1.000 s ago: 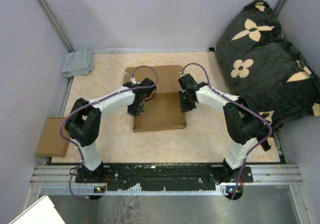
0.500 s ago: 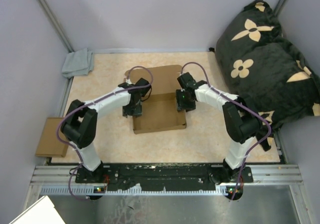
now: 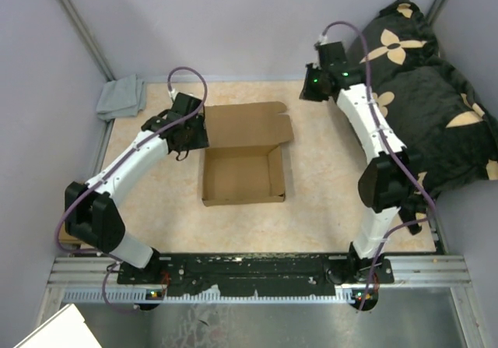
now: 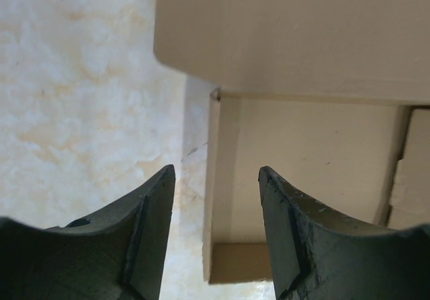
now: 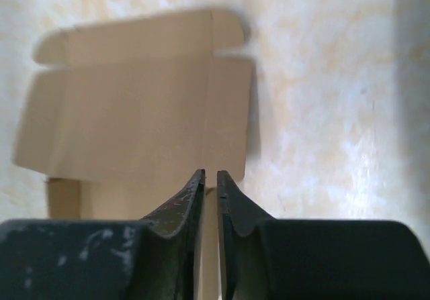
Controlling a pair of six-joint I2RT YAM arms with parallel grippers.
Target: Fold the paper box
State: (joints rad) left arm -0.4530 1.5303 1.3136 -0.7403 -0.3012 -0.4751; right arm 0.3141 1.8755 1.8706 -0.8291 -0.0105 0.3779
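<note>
Left jaws stand open beside the paper box [image 3: 243, 175]; right jaws are closed, clear of it

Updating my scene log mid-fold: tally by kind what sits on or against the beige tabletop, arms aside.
paper box: 2
grey cloth: 1
black flowered cushion: 1
Total: 4
</note>
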